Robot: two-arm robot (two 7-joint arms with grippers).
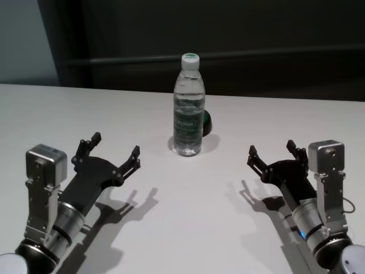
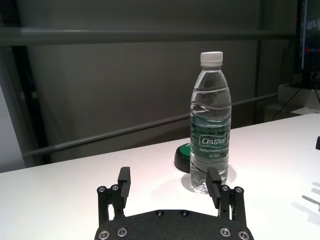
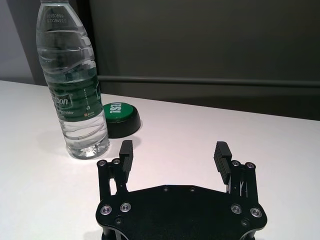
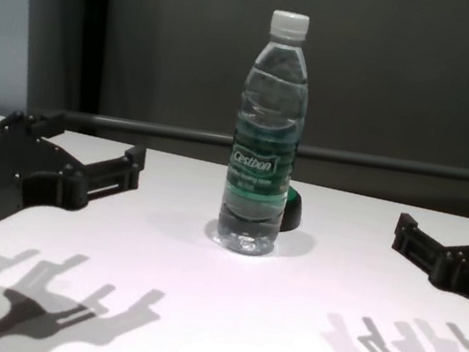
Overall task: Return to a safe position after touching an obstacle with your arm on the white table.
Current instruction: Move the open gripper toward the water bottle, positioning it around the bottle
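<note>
White desk (image 1: 274, 120), dark wall behind; both tools low and apart from the bottle.

Left tool (image 1: 112, 150) hovers over the near left of the desk, fingers (image 2: 124, 181) spread wide, nothing between them, aimed toward the centre. Water bottle (image 1: 189, 105) stands upright at mid-desk, white cap on, green "Cestbon" label readable in the chest view, well apart from both tools. Green-topped black puck (image 3: 119, 118) sits just behind the bottle on its right side; touching or not cannot be told, as the bottle hides the near edge in the head view. Right tool (image 1: 274, 152) hovers over the near right of the desk, fingers (image 3: 221, 155) also wide and empty. Tool shadows fall on the desk beneath each arm.
</note>
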